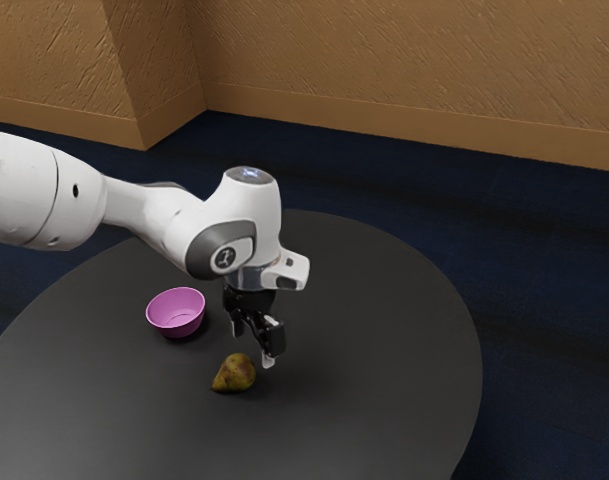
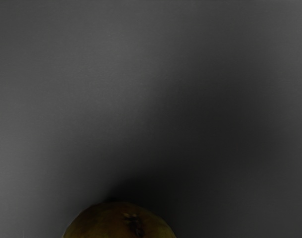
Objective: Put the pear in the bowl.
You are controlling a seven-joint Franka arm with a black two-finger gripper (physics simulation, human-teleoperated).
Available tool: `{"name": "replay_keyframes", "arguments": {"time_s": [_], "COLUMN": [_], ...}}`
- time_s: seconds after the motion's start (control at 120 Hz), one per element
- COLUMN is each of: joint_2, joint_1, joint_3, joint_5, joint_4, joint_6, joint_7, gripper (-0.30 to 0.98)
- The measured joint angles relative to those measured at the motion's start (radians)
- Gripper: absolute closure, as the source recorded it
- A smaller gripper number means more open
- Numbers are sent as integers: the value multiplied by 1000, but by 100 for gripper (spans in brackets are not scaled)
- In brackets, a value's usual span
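My black gripper [image 1: 252, 344] points down over the table in the exterior view, its two fingers spread apart with a gap between them. Just below it there, slightly toward the exterior view's left, the brown-yellow pear [image 1: 235, 373] lies on its side on the table. The pink bowl [image 1: 176, 313] stands upright toward the exterior view's left, and the part of its inside that shows holds nothing. In the wrist view the rounded end of the pear [image 2: 116, 221] rises from the lower edge, close under my hand.
The round dark table [image 1: 384, 320] carries the bowl and the pear. Its curved edge lies toward the exterior view's right, with dark blue floor [image 1: 544, 300] beyond. Brown walls [image 1: 404, 60] stand behind.
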Motion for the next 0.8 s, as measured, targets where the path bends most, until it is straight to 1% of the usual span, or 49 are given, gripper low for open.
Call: {"name": "replay_keyframes", "arguments": {"time_s": [0.183,0.325,0.692,0.8], "joint_2": [39,37,35,17], "joint_1": [4,4,-3,-5], "joint_3": [7,18,31,31], "joint_5": [1,1,3,3], "joint_4": [-25,-65,-101,-120], "joint_6": [58,95,147,156], "joint_7": [22,35,59,64], "gripper": [0,0,0,0]}}
